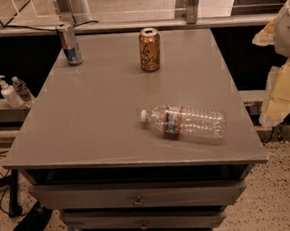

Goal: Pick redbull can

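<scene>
The redbull can (69, 44) is slim, silver and blue, and stands upright at the far left corner of the grey table (85, 122). My gripper (284, 79) shows as a pale, yellowish shape at the right edge of the view, off the table's right side. It is far from the can and holds nothing that I can see.
A wider gold-orange can (150, 50) stands upright at the far middle of the table. A clear plastic bottle (183, 122) with a red label lies on its side near the front right. A pump bottle (8, 93) sits on a ledge to the left. Drawers (136, 198) are below the tabletop.
</scene>
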`<action>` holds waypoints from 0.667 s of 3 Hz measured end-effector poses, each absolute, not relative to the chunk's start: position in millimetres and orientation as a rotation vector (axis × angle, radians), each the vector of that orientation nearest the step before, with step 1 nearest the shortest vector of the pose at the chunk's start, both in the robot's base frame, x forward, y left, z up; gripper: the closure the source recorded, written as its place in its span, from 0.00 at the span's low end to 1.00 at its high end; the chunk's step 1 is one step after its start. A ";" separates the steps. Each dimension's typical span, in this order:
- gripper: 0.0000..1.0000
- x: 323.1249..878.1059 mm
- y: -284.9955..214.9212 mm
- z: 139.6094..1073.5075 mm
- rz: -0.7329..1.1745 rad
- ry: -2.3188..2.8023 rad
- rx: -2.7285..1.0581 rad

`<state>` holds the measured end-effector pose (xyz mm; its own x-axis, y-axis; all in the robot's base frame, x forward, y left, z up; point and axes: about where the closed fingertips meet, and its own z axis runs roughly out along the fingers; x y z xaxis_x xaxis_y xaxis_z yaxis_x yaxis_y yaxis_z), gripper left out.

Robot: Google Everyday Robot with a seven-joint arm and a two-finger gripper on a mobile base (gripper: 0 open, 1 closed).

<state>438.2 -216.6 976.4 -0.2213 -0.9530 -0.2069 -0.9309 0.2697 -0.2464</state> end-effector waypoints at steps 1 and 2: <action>0.00 438.2 -216.6 976.4 -0.099 2.231 -1.724; 0.00 446.1 -208.3 973.0 -0.062 2.215 -1.704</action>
